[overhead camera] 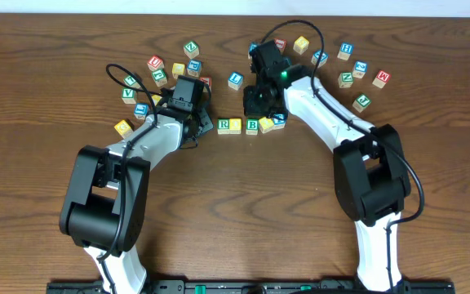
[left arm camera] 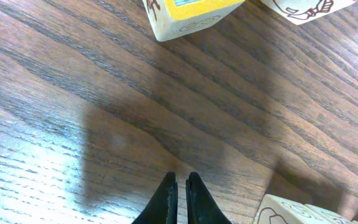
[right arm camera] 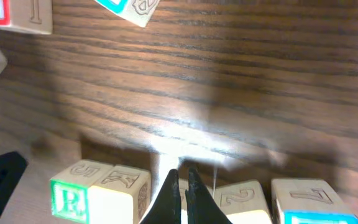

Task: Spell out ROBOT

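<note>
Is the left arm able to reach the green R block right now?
Probably yes: the left gripper sits just beside the R block, nothing between them, though its jaws are shut.

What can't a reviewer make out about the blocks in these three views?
- Blue block at the row's right end: in the overhead view it is half under the right arm. In the right wrist view the bottom edge cuts it off. Its letter is unreadable.
- Yellow block, left wrist view: the top edge cuts it off, so its letter is hidden.
- Pale block, left wrist view: the bottom edge cuts it off, so its top face is unseen.
</note>
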You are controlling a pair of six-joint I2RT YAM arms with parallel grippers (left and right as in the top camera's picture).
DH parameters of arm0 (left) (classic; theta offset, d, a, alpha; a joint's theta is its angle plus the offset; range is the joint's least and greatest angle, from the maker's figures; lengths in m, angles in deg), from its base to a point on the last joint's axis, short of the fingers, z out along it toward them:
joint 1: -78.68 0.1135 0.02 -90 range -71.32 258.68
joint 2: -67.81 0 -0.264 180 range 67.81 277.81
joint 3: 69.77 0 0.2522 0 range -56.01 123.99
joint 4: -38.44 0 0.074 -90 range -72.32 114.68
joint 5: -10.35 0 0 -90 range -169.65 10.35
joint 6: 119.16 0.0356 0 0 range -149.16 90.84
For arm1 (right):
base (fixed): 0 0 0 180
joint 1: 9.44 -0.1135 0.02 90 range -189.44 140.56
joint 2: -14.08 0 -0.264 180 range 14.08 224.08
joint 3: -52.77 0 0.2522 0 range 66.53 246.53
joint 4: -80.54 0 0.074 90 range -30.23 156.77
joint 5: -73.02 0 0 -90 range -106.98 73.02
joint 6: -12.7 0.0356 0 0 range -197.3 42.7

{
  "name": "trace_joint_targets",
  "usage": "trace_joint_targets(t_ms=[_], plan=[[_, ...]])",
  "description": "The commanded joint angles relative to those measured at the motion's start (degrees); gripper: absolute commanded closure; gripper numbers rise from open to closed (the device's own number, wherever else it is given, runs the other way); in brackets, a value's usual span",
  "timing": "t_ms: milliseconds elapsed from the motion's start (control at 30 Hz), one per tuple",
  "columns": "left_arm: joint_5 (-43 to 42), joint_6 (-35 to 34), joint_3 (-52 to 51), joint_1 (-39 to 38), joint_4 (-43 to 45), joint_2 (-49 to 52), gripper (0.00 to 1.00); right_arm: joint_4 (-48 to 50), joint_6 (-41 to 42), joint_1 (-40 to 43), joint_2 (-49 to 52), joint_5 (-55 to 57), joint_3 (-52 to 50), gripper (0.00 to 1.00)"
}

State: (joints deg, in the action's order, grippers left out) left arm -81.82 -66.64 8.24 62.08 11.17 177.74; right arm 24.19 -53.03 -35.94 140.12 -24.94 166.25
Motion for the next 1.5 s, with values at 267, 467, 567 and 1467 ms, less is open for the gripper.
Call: trace_joint_targets(t_ms=[267, 467, 567, 1467], plan=[[1.36, 0.15, -0.44, 0.2, -0.31, -1.53, 0.93, -10.8, -2.29, -0.5, -2.01, -0.15, 1.25, 0.99], [1.36, 0.15, -0.44, 0.2, -0.33, -1.53, 0.92, -11.45, -3.74, -1.27, -1.99, 1.05, 0.46, 0.99], [1.36, 0.15, -0.44, 0.2, -0.33, -1.53, 0.92, -11.34, -3.72, -1.7, -1.97, 2.95, -0.66, 0.99], [1.36, 0.15, -0.44, 0.2, -0.33, -1.53, 0.92, -9.35, -1.9, -3.78, -1.79, 6.12, -2.51, 0.99]])
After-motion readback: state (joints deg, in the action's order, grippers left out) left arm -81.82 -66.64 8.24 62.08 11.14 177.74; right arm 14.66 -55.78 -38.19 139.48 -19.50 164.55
